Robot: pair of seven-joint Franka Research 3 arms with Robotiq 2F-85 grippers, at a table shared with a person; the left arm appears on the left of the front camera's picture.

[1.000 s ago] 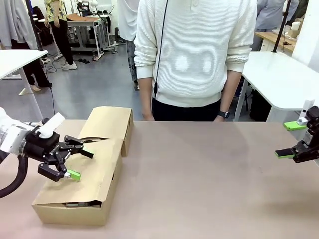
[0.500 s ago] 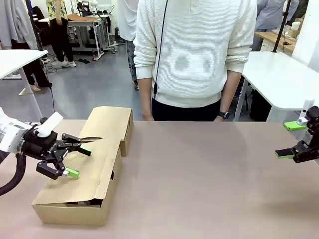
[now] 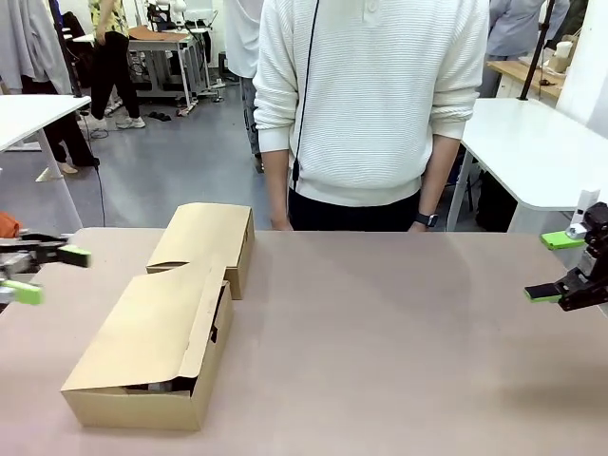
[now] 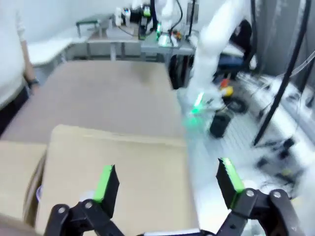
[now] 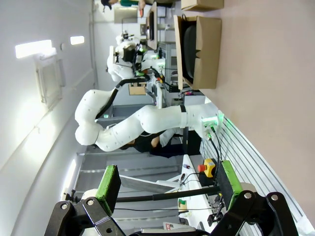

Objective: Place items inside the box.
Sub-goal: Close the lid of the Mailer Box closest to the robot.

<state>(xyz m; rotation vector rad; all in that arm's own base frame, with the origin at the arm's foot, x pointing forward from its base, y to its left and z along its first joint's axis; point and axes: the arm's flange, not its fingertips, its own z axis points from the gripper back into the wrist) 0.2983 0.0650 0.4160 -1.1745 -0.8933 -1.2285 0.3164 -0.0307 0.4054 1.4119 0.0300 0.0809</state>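
The cardboard box (image 3: pixel 157 337) lies at the table's left with one flap folded down over its top and another, closed box behind it. The items are hidden, apart from something dark in the slit at the box's near end (image 3: pixel 171 385). My left gripper (image 3: pixel 47 274) hangs open and empty at the left edge, clear of the box. In the left wrist view that gripper (image 4: pixel 167 182) hovers over the box's flap (image 4: pixel 123 167). My right gripper (image 3: pixel 553 268) stands open and empty at the far right. The right wrist view has the right gripper (image 5: pixel 167 179) open, the box (image 5: pixel 199 49) far off.
A person in a white sweater (image 3: pixel 370 104) stands at the table's far edge, arms hanging down. The brown tabletop (image 3: pixel 399 342) stretches bare between the box and my right gripper. White tables (image 3: pixel 541 152) stand behind.
My left gripper has pulled away from the box's flap to the left edge of the picture. The flap now lies a little higher over the box. The right arm has not moved.
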